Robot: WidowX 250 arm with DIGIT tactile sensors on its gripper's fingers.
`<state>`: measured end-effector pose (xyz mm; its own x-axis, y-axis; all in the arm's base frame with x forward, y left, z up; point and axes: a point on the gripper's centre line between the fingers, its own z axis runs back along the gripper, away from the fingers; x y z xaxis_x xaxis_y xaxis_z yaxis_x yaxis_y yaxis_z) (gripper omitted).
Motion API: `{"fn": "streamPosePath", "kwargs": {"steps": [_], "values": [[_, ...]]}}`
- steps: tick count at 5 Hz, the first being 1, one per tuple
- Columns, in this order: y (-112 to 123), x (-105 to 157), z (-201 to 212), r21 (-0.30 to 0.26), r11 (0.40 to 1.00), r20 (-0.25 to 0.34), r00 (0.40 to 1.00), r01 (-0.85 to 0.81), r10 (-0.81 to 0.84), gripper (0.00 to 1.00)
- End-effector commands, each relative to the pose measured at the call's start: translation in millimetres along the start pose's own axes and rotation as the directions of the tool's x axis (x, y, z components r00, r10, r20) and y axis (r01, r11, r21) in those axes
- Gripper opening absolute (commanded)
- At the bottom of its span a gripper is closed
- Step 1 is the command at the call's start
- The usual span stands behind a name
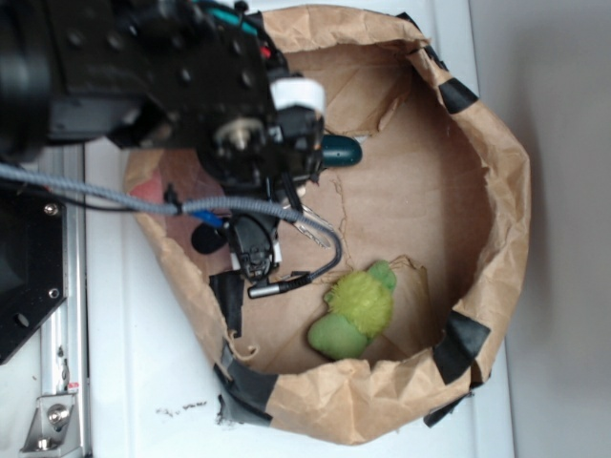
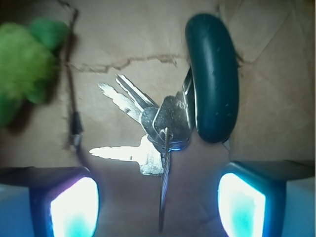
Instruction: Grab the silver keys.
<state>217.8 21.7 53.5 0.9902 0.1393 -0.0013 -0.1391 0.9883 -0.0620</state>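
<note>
Silver keys (image 2: 148, 123) lie flat on the brown paper floor of the bag (image 1: 496, 210), fanned out from a thin wire ring, with the dark teal fob (image 2: 212, 79) touching them on one side. The fuzzy green plush toy (image 2: 24, 64) sits well apart from the keys, on the side opposite the fob. The gripper (image 2: 158, 202) hangs above the keys with its jaws apart; the two lit fingertips (image 2: 74, 207) flank the ring end of the bunch, and nothing is between them. No contact with the keys shows. Approach and rough alignment appear done; descent, closing on the bunch and lifting all remain. In the exterior view the arm hides most of the keys, leaving the fob and some key blades visible.
</note>
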Motion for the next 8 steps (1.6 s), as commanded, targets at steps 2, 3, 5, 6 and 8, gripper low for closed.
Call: {"fn": "streamPosePath", "kwargs": {"steps": [2,3,5,6,8], "values": [[1,-2,-2,-0.001,1.000,0.040,0.999,0.017,-0.017,0.00],[2,-4,-3,0.004,1.000,0.036,0.999,0.019,-0.020,0.00],[4,-7,-7,0.011,1.000,0.042,0.999,0.012,-0.013,0.00],[5,-8,-8,0.013,1.000,0.050,0.999,0.012,-0.013,0.00],[5,-5,1,0.009,1.000,0.067,0.998,-0.002,0.002,0.00]]}}
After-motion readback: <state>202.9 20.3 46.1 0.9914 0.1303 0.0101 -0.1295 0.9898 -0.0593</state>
